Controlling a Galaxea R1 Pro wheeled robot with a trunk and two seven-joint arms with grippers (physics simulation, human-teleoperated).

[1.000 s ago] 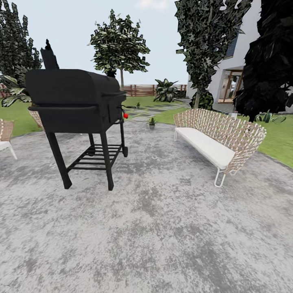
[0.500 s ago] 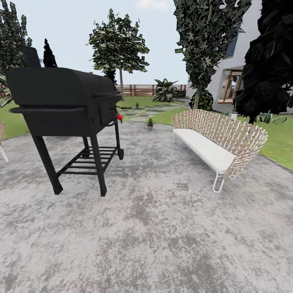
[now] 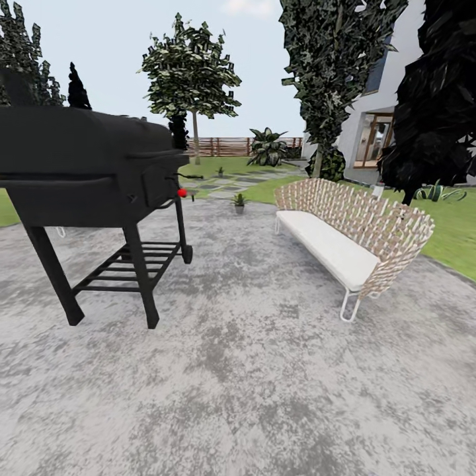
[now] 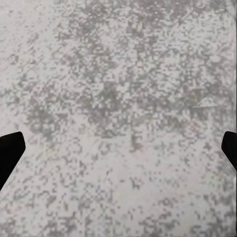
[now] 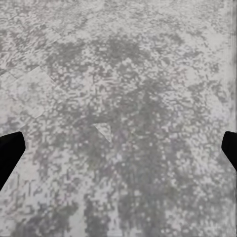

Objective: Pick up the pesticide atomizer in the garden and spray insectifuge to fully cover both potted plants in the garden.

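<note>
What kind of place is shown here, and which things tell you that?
Most likely a home garden patio: a black barbecue grill and a woven bench stand on grey paving, with a wooden fence behind.

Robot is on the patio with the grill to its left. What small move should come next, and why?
Probably keep rolling forward between the black grill and the wicker sofa, toward the small potted plant at the patio's far edge. Both tools, left and right, look open over bare paving.
</note>
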